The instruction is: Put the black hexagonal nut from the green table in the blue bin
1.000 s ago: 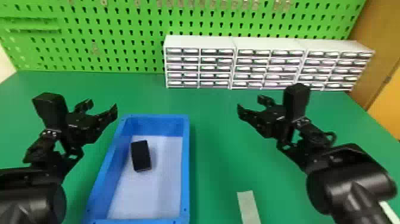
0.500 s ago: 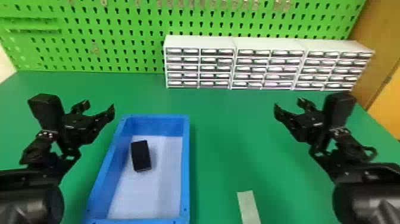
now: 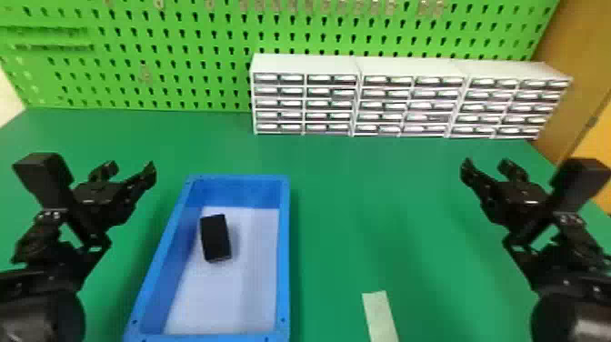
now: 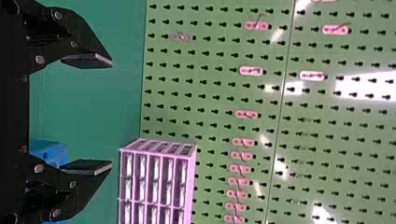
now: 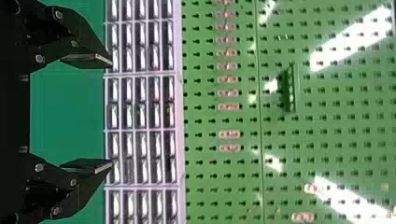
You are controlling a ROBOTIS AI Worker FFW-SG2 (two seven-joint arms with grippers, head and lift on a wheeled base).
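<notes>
Head view: black nut (image 3: 216,237) inside the blue bin (image 3: 284,254), on the bin's floor, toward the far end and nearer the left wall. Cannot tell whether in contact with that wall. Looks more like a plain dark block than a clear hexagon from this angle, but best taken as the nut. Bin on the left half of the desk (image 3: 354,213), toward its near edge. Left end effector (image 3: 130,168) above the desk, out beyond the bin's left side, near its far left corner; fingers spread wide, holding nothing, with a bare gap between the pads in the left wrist view. Right end effector (image 3: 487,164) likewise wide and empty, over the right side of the desk, well apart from the bin. On the desk to the right of the bin, a pale strip (image 3: 381,316); along the far edge, white drawers (image 3: 409,102) in front of a green pegboard (image 3: 191,59). Judging by how things lie, done: nut off the desk surface, in the bin, and free of both grippers. Left to do: nothing that the task asks for, as far as can be judged. At most, keep both arms away from the bin's rim, so as not to knock or shift it.
</notes>
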